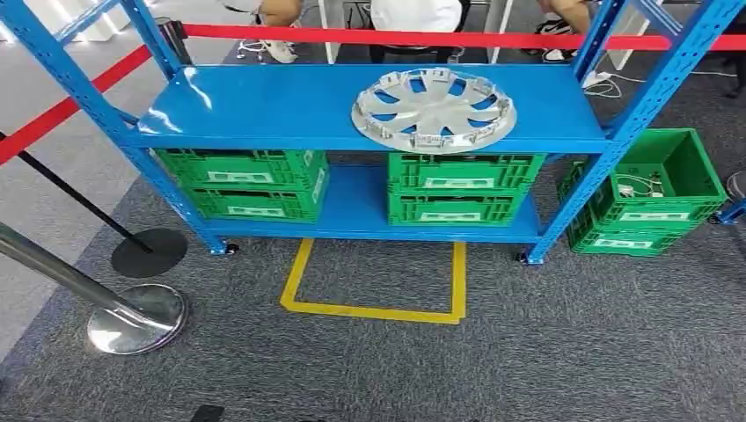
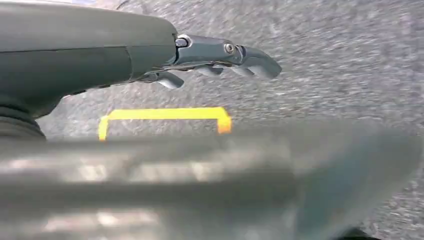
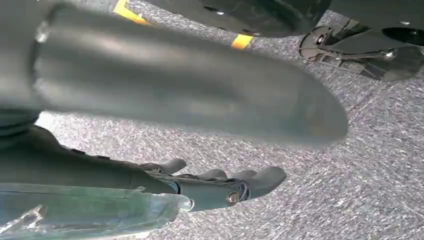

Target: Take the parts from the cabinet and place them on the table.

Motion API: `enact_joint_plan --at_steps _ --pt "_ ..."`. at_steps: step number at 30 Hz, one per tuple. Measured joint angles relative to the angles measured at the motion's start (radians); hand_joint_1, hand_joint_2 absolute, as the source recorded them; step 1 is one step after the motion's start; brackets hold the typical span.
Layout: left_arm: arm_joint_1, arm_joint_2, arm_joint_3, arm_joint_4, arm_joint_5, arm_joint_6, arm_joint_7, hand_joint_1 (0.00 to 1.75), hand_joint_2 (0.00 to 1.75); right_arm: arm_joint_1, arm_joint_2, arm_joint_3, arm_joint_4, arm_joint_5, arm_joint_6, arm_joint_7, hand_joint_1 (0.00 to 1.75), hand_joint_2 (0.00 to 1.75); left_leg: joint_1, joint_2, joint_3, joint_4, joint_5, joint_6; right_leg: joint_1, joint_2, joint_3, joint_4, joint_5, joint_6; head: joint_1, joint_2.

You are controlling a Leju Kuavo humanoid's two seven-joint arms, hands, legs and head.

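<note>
A silver wheel cover [image 1: 434, 109] lies flat on the top shelf of the blue rack [image 1: 290, 105], right of its middle. My left hand [image 2: 215, 57] hangs over grey carpet, its fingers stretched out and apart, holding nothing. My right hand [image 3: 220, 182] also hangs above the carpet, with its fingers extended and empty. Both hands are far below the shelf.
Green crates [image 1: 251, 182] [image 1: 462, 187] stand on the lower shelf; another green crate [image 1: 651, 193] sits on the floor at the right. A yellow floor marking [image 1: 374, 303] lies before the rack. Red barrier tape [image 1: 422, 38] and chrome posts [image 1: 132, 316] ring the area. People stand behind.
</note>
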Motion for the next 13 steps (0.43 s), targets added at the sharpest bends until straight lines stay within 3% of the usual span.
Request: enact_joint_plan --at_steps 2,3,4,5,6,7,13 --pt "-0.001 0.0 0.01 0.0 0.0 -0.023 0.009 0.0 1.75 -0.003 0.0 -0.007 0.0 -0.012 0.023 0.003 0.0 1.75 0.013 0.003 0.079 -0.147 0.082 -0.023 -0.003 -0.001 0.003 0.001 -0.002 0.0 0.0 0.0" --pt "-0.002 -0.001 0.012 0.0 0.0 -0.037 0.015 0.0 1.75 -0.004 0.0 -0.011 0.0 -0.016 0.03 0.002 0.0 1.75 0.025 0.009 0.115 -0.209 0.102 -0.038 0.001 -0.003 0.003 0.004 -0.005 0.005 0.0 0.0" --pt "-0.005 -0.004 0.013 0.0 -0.002 -0.048 0.018 0.0 1.75 -0.005 -0.008 -0.016 -0.002 -0.02 0.034 -0.005 0.0 1.75 0.031 0.008 0.132 -0.255 0.085 -0.065 0.01 0.0 -0.007 0.02 -0.015 0.008 -0.011 0.0" --pt "-0.008 -0.002 0.015 0.0 -0.001 -0.055 0.02 0.0 1.75 -0.005 -0.005 -0.018 -0.001 -0.024 0.04 -0.011 0.0 0.0 0.03 0.001 0.125 -0.243 0.09 -0.022 0.012 -0.003 -0.01 0.019 -0.012 0.009 -0.005 0.0" --pt "-0.008 -0.003 0.017 0.0 -0.001 -0.064 0.021 0.0 0.0 -0.004 -0.007 -0.022 -0.001 -0.029 0.045 -0.016 0.0 0.0 0.026 0.002 0.125 -0.244 0.079 -0.016 0.012 -0.002 -0.017 0.015 -0.011 0.014 0.0 0.0" --pt "-0.006 -0.003 0.018 0.0 -0.001 -0.068 0.01 0.0 0.0 -0.004 -0.008 -0.027 -0.001 -0.032 0.04 -0.017 0.0 0.0 0.026 0.002 0.125 -0.244 0.081 -0.019 0.011 -0.002 -0.014 0.01 -0.013 0.014 0.001 0.0" --pt "-0.003 0.005 0.019 0.0 -0.019 -0.049 -0.072 0.0 0.0 -0.005 -0.008 -0.039 -0.001 -0.017 0.029 0.008 0.0 0.0 0.019 0.002 0.125 -0.244 0.08 -0.005 0.005 -0.002 -0.004 -0.003 -0.004 0.029 0.003 0.0"
